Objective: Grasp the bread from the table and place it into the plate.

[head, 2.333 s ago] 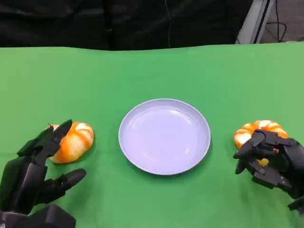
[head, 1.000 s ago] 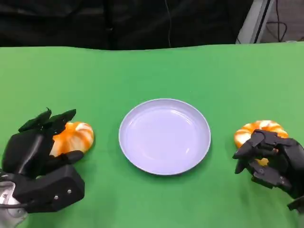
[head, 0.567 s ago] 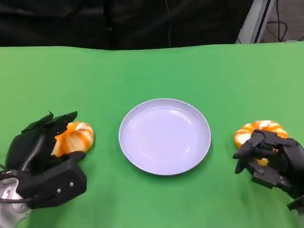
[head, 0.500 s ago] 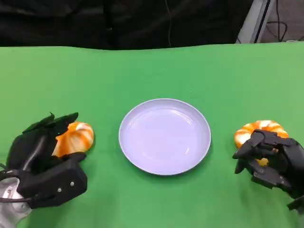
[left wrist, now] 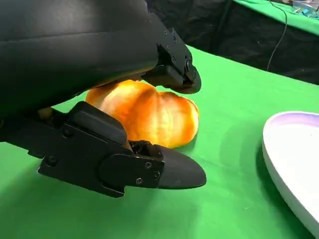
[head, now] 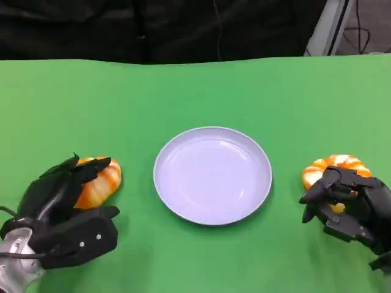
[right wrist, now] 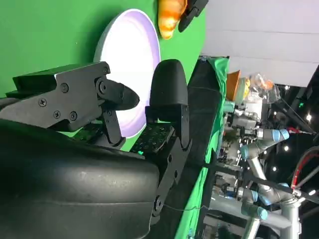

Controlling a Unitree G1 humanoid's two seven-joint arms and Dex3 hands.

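The step in hand looks like the grasp itself: the left hand (head: 61, 210) is cupped around the orange, white-striped bread roll (head: 98, 181) lying on the green-covered counter (head: 195, 91), well to the left of the round pale lavender plate (head: 212, 175). In the left wrist view the upper fingers (left wrist: 169, 64) arch over the roll (left wrist: 149, 112) and the thumb runs beneath it on the near side, so the hand brackets the roll; whether the fingers actually press on it cannot be told, because the contact faces are hidden behind the black shell. The next move probably calls for closing firmly, lifting the roll off the counter, carrying it right over the plate rim and releasing it inside. The right hand (head: 348, 204) sits at the counter's right side with its fingers curled in front of a second orange bread roll (head: 333, 168); the fingers cover the roll's near half, so a hold there cannot be judged either. The plate carries nothing. The right wrist view is turned sideways and largely blocked by the hand's own shell.
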